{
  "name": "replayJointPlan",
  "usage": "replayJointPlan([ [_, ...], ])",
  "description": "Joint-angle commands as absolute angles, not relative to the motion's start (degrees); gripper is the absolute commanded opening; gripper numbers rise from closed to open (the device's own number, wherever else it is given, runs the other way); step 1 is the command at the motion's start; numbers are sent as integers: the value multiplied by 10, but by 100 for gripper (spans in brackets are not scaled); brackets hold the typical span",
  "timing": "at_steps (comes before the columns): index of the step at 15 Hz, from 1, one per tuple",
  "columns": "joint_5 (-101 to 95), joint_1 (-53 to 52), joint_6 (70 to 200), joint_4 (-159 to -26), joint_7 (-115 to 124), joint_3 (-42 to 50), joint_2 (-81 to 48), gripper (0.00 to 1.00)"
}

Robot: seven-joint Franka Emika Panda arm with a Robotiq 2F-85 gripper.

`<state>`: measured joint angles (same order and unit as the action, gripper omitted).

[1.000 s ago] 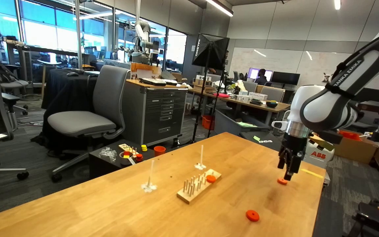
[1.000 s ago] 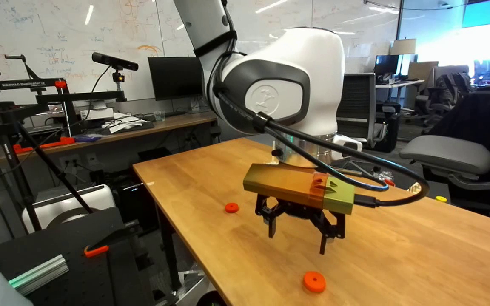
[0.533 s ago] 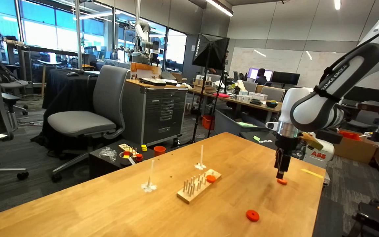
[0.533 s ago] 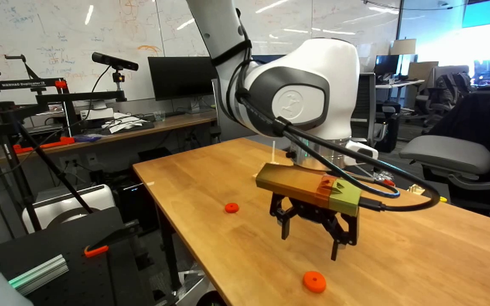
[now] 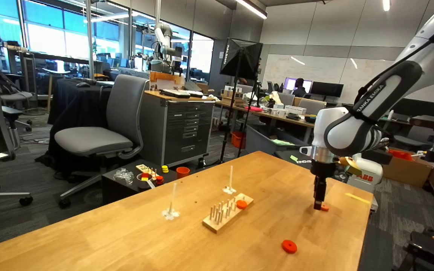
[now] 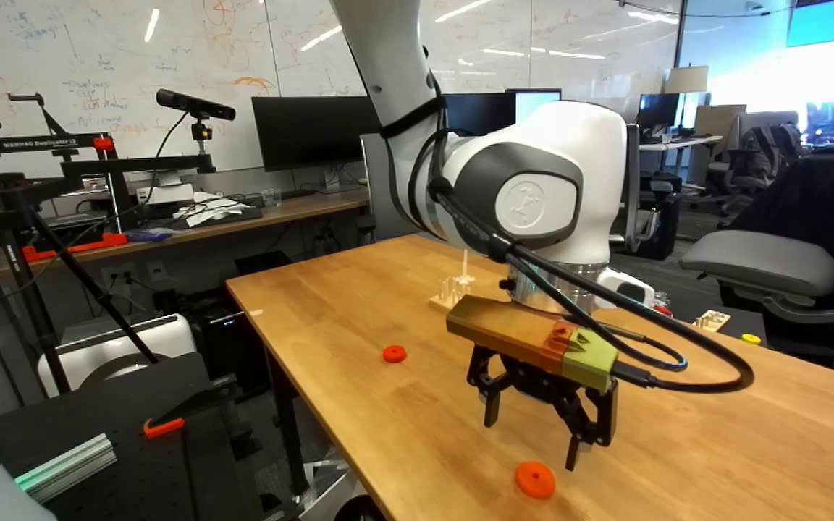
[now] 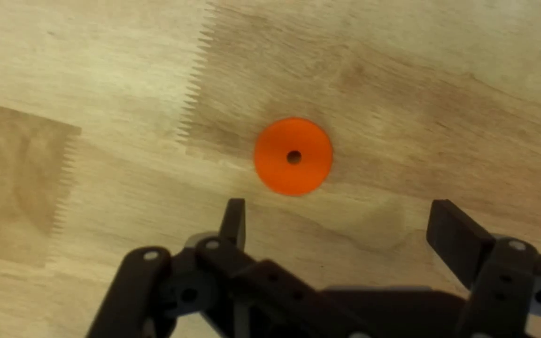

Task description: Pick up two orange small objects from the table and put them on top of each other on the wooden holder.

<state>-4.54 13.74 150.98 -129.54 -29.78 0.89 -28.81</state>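
Awaiting stacking, apparently, one orange disc (image 6: 535,484) lies near the spread, empty gripper (image 6: 531,446), a second disc (image 6: 394,354) farther off. The wooden holder (image 5: 248,199) already bears a third disc (image 5: 241,204).

Place: robotics lab, partly office
Robotics: white Franka arm (image 6: 525,206) in front, another robot arm (image 5: 167,49) in the background
Equipment: tall softbox lamp (image 5: 241,58), mounted camera (image 6: 196,106), grey drawer cabinet (image 5: 183,131)
Whiteboard (image 6: 171,43): handwriting and sketches across it
Office side: desk (image 6: 308,205) with monitor (image 6: 308,134), swivel chair (image 5: 92,139), person (image 5: 299,90) at a screen (image 5: 289,83)
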Motion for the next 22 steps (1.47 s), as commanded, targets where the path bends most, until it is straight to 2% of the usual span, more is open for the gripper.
replayJointPlan([
  [1, -64, 122, 1462, -1277, -248, 28, -294, 100],
  [22, -57, 128, 1418, -1227, -212, 31, -325, 100],
])
